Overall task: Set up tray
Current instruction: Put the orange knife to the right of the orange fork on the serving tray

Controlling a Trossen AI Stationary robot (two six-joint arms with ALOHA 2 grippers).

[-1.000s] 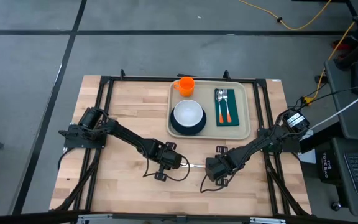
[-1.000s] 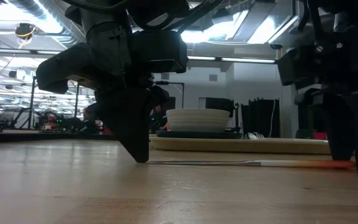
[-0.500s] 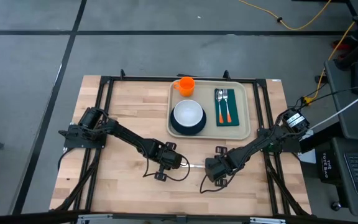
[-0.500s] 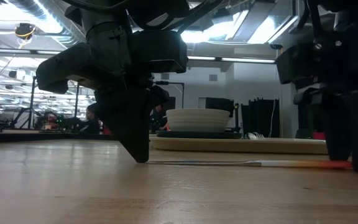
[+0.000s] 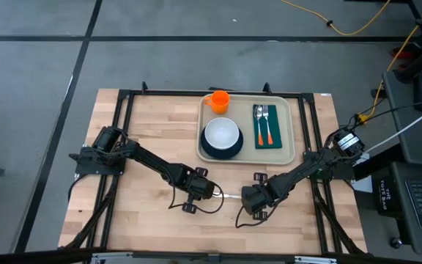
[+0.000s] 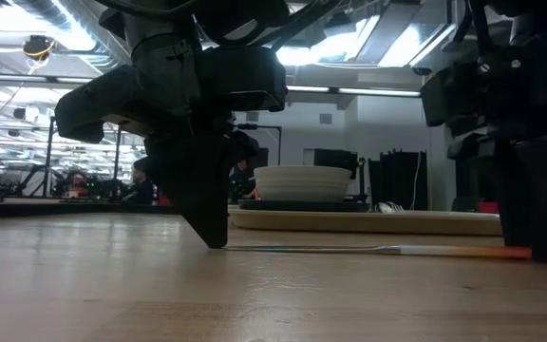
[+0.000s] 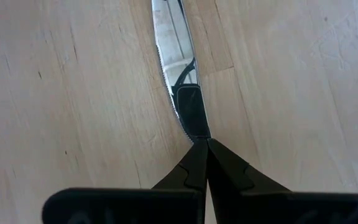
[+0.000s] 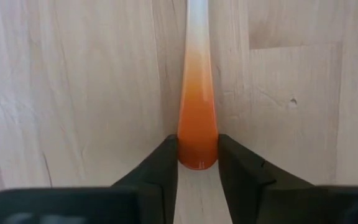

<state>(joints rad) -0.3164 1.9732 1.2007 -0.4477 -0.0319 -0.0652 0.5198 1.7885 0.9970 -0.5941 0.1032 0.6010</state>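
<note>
Two pincers on one knife (image 7: 178,68)—left (image 7: 202,144) shut on blade tip, right (image 8: 197,163) seemingly gripping handle.

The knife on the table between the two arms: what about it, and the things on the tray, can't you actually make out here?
- Knife: high view, too small; both tools cover its ends.
- Blade tip: left wrist view, under the shut left tool.
- Whether the right tool grips the orange handle yet: the fingers flank it, contact unclear.
- Tray contents: low view, edge-on; only the bowl shows clearly.
</note>
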